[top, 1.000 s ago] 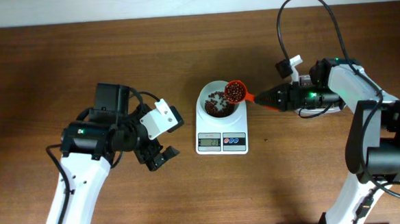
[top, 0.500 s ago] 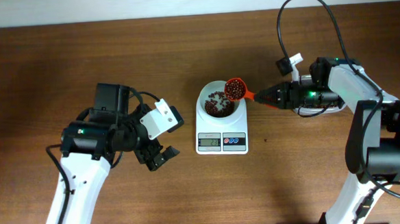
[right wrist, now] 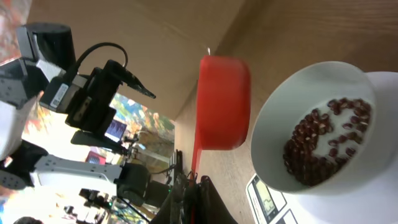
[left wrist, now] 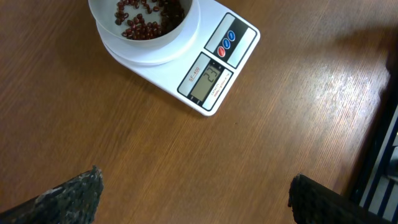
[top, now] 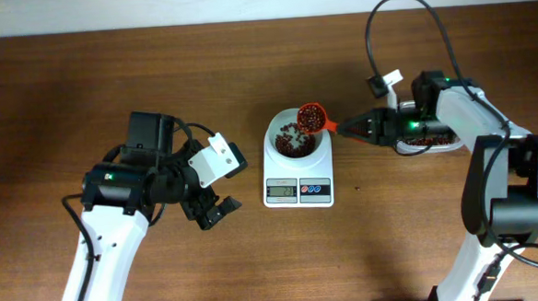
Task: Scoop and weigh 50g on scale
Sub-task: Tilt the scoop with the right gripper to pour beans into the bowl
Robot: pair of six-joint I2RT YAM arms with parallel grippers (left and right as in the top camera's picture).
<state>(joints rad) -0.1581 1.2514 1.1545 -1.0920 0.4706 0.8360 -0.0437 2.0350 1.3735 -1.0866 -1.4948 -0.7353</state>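
Note:
The white scale (top: 298,191) stands mid-table, and its round bowl (top: 274,132) holds a heap of dark reddish-brown beans (top: 292,145). An orange-red scoop (top: 312,119) filled with beans hovers over the bowl's far right rim. My right gripper (top: 355,127) is shut on its handle. The right wrist view shows the scoop (right wrist: 224,102) from its underside, beside the bowl (right wrist: 273,124) and its beans (right wrist: 323,140). My left gripper (top: 212,211) stands open over bare wood left of the scale. The left wrist view shows the scale (left wrist: 239,40) and beans (left wrist: 146,15) ahead of my open gripper (left wrist: 196,199).
A clear tub (top: 432,143) with beans sits at the right, partly under my right arm. The scale's display (left wrist: 210,78) shows digits. A black cable (top: 409,14) loops above the right arm. A pale wall edge runs along the table's far side.
The scoop has shifted slightly left and farther over the bowl's rim, with the right wrist following. The left arm has not moved.

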